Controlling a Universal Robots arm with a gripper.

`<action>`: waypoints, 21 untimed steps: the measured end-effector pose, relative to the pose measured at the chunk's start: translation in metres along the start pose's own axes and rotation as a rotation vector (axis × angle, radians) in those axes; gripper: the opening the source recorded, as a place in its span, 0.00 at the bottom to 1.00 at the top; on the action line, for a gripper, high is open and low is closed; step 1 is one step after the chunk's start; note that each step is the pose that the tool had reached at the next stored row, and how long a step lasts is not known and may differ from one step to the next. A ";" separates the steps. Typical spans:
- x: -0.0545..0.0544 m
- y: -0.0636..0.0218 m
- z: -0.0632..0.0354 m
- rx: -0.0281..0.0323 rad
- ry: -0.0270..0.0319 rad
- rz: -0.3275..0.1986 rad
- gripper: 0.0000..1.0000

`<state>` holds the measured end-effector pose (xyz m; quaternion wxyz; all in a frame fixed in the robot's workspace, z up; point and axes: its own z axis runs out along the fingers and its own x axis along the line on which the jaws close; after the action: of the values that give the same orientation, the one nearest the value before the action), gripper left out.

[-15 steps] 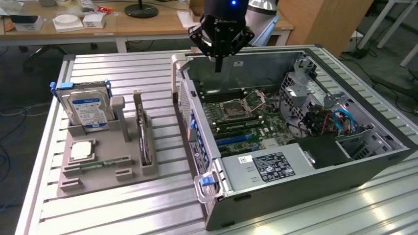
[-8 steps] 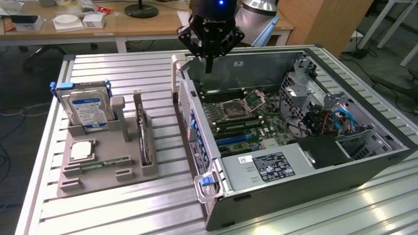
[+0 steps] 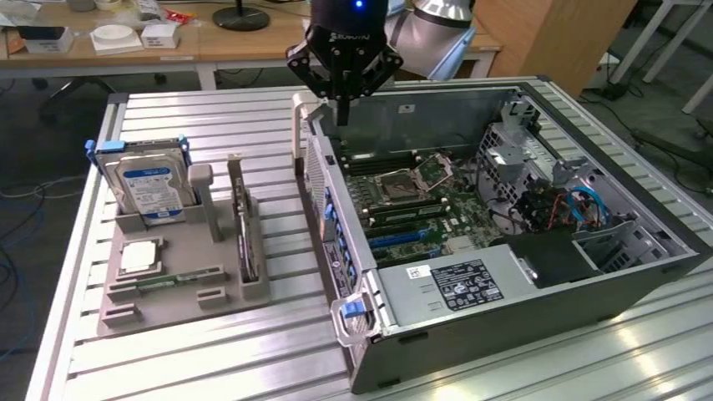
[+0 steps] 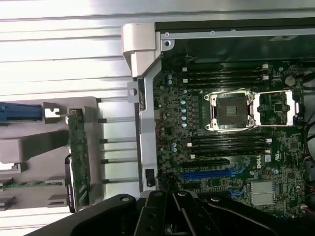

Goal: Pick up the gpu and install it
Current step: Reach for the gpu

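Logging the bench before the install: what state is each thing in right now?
computer case: on its side, open.
CPU socket: empty, frame open.
gripper: shut, holding nothing, above the case's edge.
gpu: upright on edge in the tray, untouched.
hard drive: upright in the tray.

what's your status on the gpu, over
Gripper shut, over open grey computer case rear wall. Thin dark gpu card upright in grey tray, not held. Blue-labelled hard drive stands beside it.
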<state>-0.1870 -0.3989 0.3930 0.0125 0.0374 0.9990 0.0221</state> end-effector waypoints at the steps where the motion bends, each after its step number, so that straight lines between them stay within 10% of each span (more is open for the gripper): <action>1: 0.002 -0.0002 0.0000 0.0000 0.0000 0.000 0.10; 21: 0.054 -0.0040 -0.0013 0.0000 0.0000 0.000 0.10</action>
<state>-0.2411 -0.3988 0.3929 0.0125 0.0374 0.9990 0.0221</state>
